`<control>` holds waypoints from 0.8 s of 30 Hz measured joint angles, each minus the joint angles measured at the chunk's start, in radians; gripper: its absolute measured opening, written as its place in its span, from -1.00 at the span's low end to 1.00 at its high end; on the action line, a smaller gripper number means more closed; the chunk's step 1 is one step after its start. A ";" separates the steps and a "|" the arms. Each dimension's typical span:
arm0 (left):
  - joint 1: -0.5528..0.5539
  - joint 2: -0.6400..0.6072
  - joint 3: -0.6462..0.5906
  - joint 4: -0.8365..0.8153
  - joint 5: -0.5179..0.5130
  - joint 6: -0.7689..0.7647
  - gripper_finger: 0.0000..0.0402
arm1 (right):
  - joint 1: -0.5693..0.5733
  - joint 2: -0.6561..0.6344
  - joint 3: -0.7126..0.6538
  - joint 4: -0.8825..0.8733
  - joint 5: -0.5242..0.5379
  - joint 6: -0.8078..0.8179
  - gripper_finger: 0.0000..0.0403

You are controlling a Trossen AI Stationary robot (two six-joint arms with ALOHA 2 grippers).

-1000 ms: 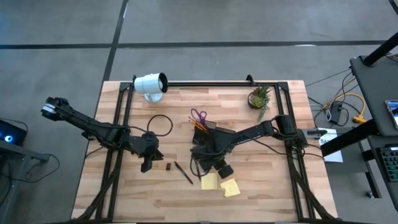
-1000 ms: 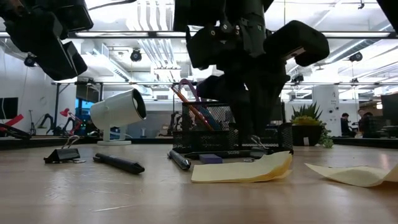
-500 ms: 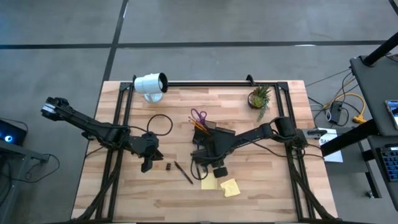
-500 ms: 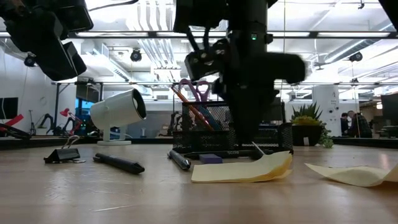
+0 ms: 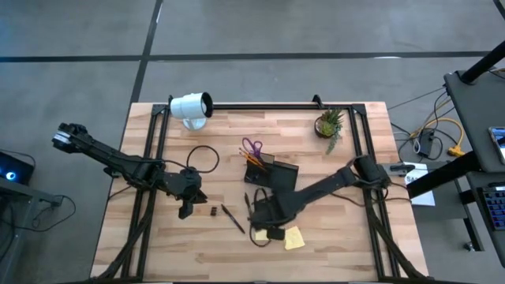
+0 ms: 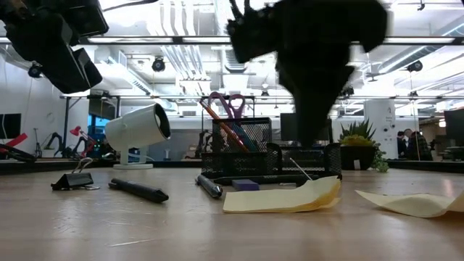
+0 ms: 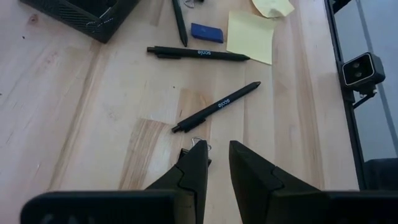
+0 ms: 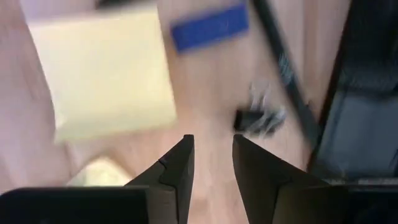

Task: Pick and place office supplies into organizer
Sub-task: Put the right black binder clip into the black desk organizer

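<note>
The black mesh organizer (image 5: 278, 175) stands mid-table and holds the purple-handled scissors (image 5: 252, 147) and orange pencils upright. Near it on the wood lie three dark pens (image 7: 216, 107) (image 7: 199, 53), a blue eraser (image 8: 208, 28), a binder clip (image 8: 258, 121) and two yellow sticky pads (image 8: 106, 71) (image 5: 293, 238). My right gripper (image 8: 211, 162) hangs above the table, pointing down between the flat pad and the clip, open and touching nothing. My left gripper (image 7: 217, 168) hovers left of the pens over a second binder clip (image 7: 196, 146), its fingers a narrow gap apart with nothing between them.
A white cylindrical lamp (image 5: 192, 106) lies at the far left and a small potted plant (image 5: 329, 124) stands at the far right. A black cable loop (image 5: 203, 158) lies left of the organizer. Black frame rails run along both table sides.
My right gripper has moved only slightly, staying over the sticky pads, and has rolled about its pointing line. Its finger gap looks unchanged. The objects on the table have stayed where they were.
</note>
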 joint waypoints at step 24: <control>0.001 0.000 0.020 0.000 0.082 -0.010 -0.75 | -0.047 0.015 0.083 -0.091 -0.011 1.232 -0.51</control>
